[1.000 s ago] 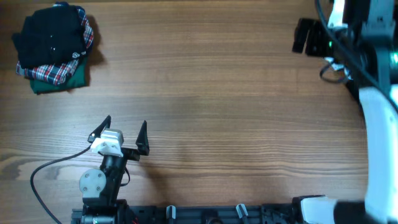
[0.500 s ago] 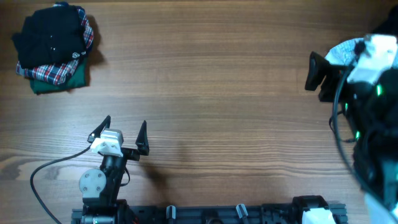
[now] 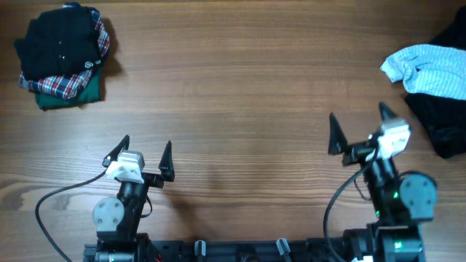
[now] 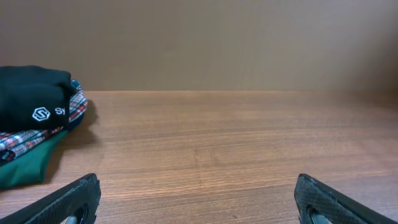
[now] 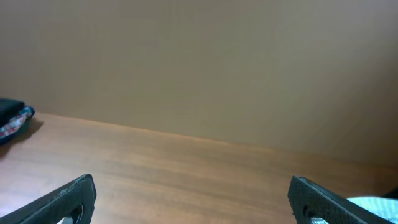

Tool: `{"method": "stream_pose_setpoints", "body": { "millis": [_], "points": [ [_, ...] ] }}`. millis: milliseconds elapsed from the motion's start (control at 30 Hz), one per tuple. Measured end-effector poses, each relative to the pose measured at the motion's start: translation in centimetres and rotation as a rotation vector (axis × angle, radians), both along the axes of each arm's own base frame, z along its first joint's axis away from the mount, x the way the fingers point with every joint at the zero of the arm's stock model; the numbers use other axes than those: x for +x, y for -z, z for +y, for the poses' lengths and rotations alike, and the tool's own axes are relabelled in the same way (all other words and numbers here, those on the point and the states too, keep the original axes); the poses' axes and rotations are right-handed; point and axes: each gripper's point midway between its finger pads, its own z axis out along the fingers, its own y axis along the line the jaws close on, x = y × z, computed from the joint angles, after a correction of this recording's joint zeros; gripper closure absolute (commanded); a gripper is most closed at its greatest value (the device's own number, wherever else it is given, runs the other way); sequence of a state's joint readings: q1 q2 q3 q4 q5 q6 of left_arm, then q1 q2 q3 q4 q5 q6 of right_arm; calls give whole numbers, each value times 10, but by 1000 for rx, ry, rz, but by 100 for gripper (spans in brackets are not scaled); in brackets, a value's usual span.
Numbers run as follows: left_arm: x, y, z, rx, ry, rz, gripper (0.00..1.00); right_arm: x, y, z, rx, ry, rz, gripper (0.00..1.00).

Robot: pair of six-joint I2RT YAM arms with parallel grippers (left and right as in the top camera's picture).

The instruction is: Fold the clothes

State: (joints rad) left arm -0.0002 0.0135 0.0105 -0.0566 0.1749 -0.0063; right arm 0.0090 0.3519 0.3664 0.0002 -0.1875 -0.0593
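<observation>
Roughly halfway, I'd guess. A folded stack sits at the far-left corner of the tabletop: black T-shirt on top, plaid shirt and a green piece under it. At the right edge a light blue garment lies crumpled beside a dark garment, both unfolded, so those look like what's left. The left fingers and right fingers are spread wide with nothing in them, near the front edge and well apart from any cloth. The surface is brown wood-grain, and there's a plain beige wall behind.
</observation>
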Motion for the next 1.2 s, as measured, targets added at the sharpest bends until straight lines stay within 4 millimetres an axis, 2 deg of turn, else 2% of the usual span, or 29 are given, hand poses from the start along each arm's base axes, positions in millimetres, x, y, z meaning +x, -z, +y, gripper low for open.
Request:
{"method": "stream_pose_setpoints", "body": {
  "millis": [233,467,800,1033,1200],
  "points": [
    [0,0,0,0,0,0,0,-14,29,-6,-7,21,-45,0],
    [0,0,1,1,-3,0,0,-16,53,-5,-8,16,-63,0],
    [0,0,1,0,-3,1,0,-16,71,-4,-8,9,-62,0],
    [0,0,1,1,-3,0,0,-15,93,-1,-7,-7,3,0],
    [0,0,1,1,-3,0,0,-15,95,-1,-7,-10,9,0]
  ]
}}
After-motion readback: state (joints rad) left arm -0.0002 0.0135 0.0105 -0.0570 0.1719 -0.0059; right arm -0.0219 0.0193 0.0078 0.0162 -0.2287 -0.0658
